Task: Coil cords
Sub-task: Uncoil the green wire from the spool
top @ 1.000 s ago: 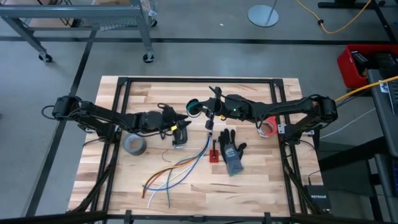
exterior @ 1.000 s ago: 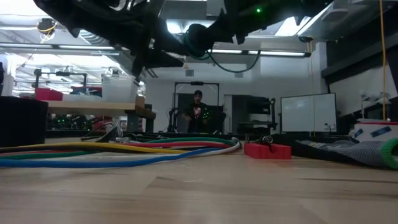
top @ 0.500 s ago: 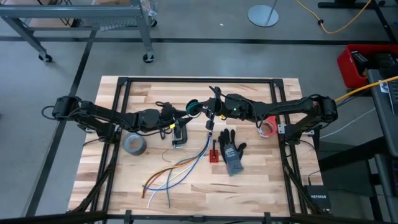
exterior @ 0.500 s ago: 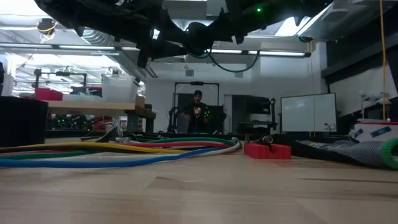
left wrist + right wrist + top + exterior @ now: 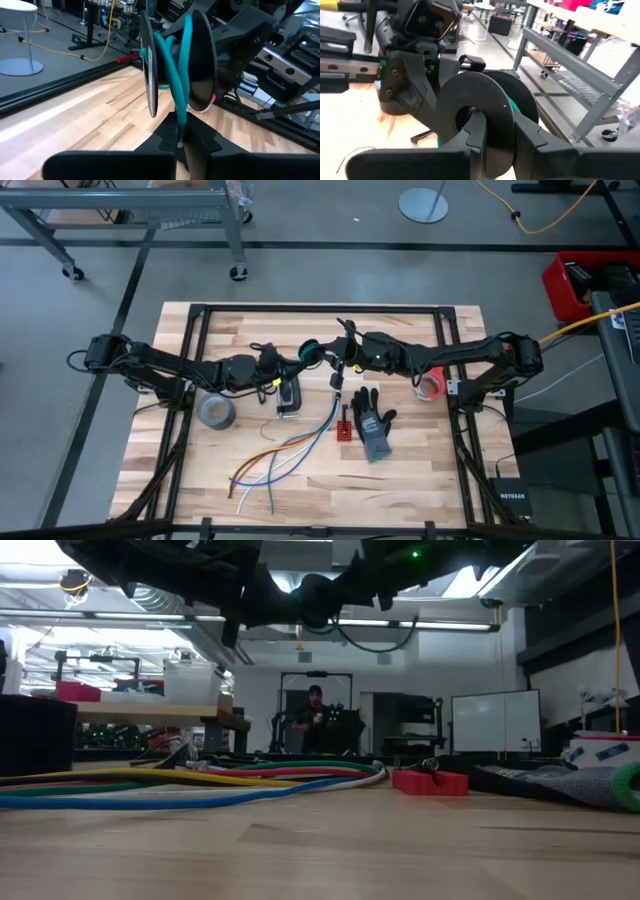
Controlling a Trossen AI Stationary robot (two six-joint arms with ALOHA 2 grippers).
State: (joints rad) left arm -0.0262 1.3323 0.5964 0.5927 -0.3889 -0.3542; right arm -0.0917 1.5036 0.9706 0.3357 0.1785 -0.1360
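Left wrist view: the left claw [image 5: 181, 134] is pinched shut on a blue-green cord [image 5: 176, 70]. The cord is wound on a black reel [image 5: 200, 55]. The right claw [image 5: 492, 132] grips that reel, up above the middle of the tabletop [image 5: 420, 470]. The winding step looks half done. Next, I think, the left claw must lead the cord round the reel and keep it tight.

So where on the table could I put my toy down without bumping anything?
Bare wood sits in the near right corner, beside the glove, and along the table's left edge below the grey tape roll. The middle is crowded: loose wires, and both grippers meeting over it.
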